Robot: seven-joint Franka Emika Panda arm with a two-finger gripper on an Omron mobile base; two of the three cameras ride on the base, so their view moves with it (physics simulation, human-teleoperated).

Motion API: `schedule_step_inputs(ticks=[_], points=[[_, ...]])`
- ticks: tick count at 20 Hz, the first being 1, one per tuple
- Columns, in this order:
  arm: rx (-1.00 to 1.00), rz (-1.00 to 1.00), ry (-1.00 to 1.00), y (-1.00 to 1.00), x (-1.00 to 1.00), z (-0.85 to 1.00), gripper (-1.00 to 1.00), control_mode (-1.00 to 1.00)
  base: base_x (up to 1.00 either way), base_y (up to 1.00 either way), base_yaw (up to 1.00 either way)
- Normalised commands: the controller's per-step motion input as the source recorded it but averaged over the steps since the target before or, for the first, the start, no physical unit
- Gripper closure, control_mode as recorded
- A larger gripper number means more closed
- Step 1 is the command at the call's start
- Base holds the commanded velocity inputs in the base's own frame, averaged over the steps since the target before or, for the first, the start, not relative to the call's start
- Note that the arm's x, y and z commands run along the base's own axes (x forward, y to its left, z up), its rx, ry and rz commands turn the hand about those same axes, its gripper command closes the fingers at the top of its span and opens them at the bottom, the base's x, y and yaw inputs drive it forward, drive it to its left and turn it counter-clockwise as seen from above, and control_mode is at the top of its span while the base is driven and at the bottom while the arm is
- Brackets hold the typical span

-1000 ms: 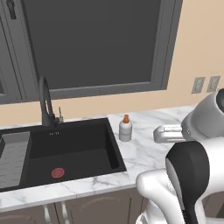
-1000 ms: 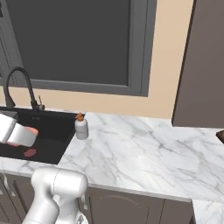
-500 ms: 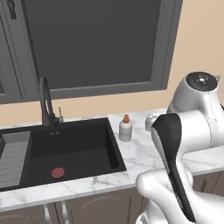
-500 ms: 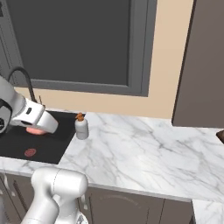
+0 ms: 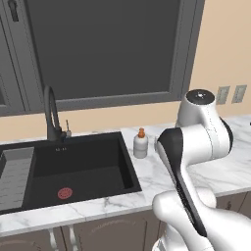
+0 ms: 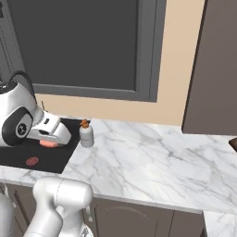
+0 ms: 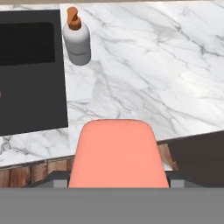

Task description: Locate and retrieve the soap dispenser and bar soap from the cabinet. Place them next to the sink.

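Carrying the bar soap (image 7: 118, 153) clamped between the jaws above the tabletop (image 7: 153, 65); soap dispenser (image 7: 77, 39) already stands beside the sink (image 5: 73, 166). Remaining: set the bar down.

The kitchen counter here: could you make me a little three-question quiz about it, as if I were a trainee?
1. True or false: the dispenser stands upright on the counter, right beside the sink.
2. What is the tool carrying?
A. the dispenser
B. the pink soap
C. nothing
3. Fill in: the dispenser's pump top is ____.

Key: 1. True. 2. B; in the hand view the pink bar sits between the fingertips, above the counter's front edge. 3. Orange.
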Motion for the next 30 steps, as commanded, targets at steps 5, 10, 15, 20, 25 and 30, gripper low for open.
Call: schedule_step_inputs(ticks=[5, 10, 15, 20, 25, 30], points=[[0.01, 0.04, 0.07, 0.12, 0.06, -0.52, 1.00, -1.00, 0.00, 0.00, 0.00], [0.09, 0.04, 0.15, 0.00, 0.22, -0.71, 1.00, -1.00, 0.00, 0.00, 0.00], [0.01, 0.03, 0.03, -0.01, 0.29, -0.41, 1.00, -1.00, 0.00, 0.00, 0.00], [0.00, 0.03, -0.01, -0.06, 0.15, -0.16, 1.00, -1.00, 0.00, 0.00, 0.00], [0.02, -0.01, 0.02, -0.03, 0.40, -0.36, 1.00, -1.00, 0.00, 0.00, 0.00], [0.01, 0.00, 0.00, 0.01, 0.46, -0.29, 1.00, -1.00, 0.00, 0.00, 0.00]])
